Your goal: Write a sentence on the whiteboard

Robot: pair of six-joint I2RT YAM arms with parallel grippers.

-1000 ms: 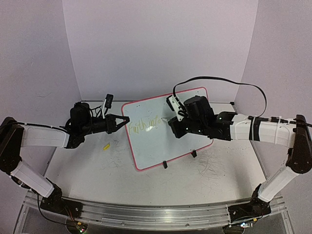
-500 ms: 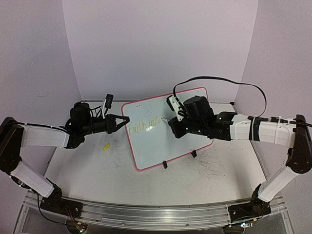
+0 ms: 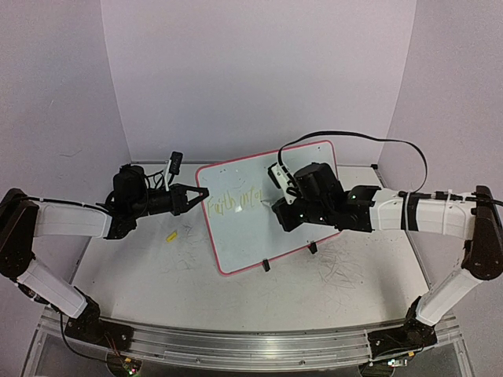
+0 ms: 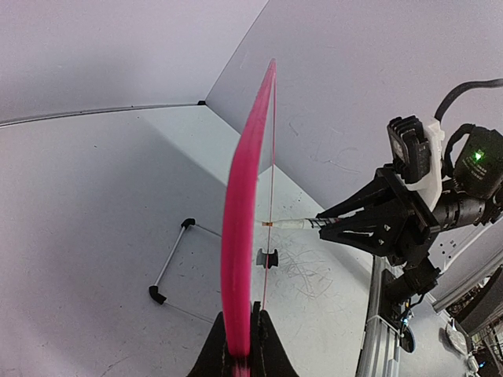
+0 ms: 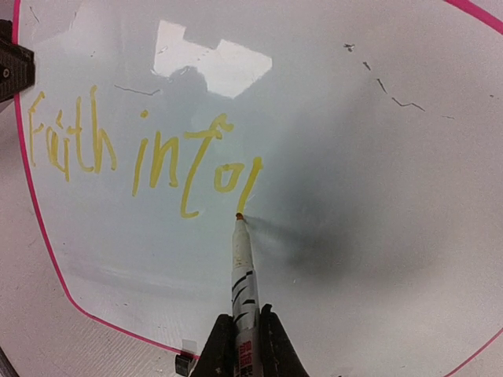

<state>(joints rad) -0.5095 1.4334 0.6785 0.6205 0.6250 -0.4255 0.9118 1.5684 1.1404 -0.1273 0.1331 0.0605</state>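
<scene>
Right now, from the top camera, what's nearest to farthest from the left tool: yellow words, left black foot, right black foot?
1. Yellow words, right beside the left tool.
2. Left black foot, under the whiteboard bottom edge.
3. Right black foot, farther right.

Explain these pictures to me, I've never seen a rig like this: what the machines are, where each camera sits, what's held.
Two white-and-black robot arms are bolted at the near edge of a white table. One picture looks down from above and behind them; the other two come from a camera on each wrist. The left gripper is shut on the edge of the glossy white whiteboard with a pink rim, which stands tilted on the table. The right gripper is shut on a slim white marker, its tip at the board, ending the yellow handwritten sentence, which seems to read "Faith into". The table also bears grey scribbles and a small yellow piece.
</scene>
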